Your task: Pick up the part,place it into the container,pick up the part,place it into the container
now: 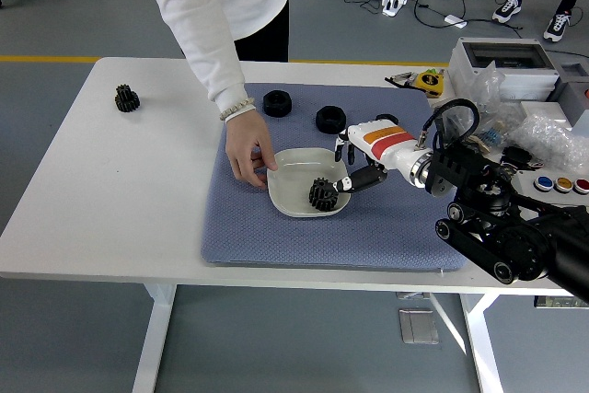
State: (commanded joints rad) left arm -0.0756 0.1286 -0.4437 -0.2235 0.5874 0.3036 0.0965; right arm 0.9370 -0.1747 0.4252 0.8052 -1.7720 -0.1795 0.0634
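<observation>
Right hand (pixel 354 165) fingers spread, empty; gear (pixel 323 193) sits in dish (pixel 287 168) at their 7 o'clock. Person's hand (pixel 247 153) grips dish's 9 o'clock rim.

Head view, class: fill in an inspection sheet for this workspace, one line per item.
Surface: white table with blue-grey mat.
Job's things: black gear lying in white shallow dish; second black gear far left; three black hex nuts on the mat.
Clutter: grey boxes, plastic bags and a button panel at right.
Grippers: right hand open beside the dish; left not in view.
Cables: black cable looping at the wrist.
Surroundings: person's hand touching the dish rim.
</observation>
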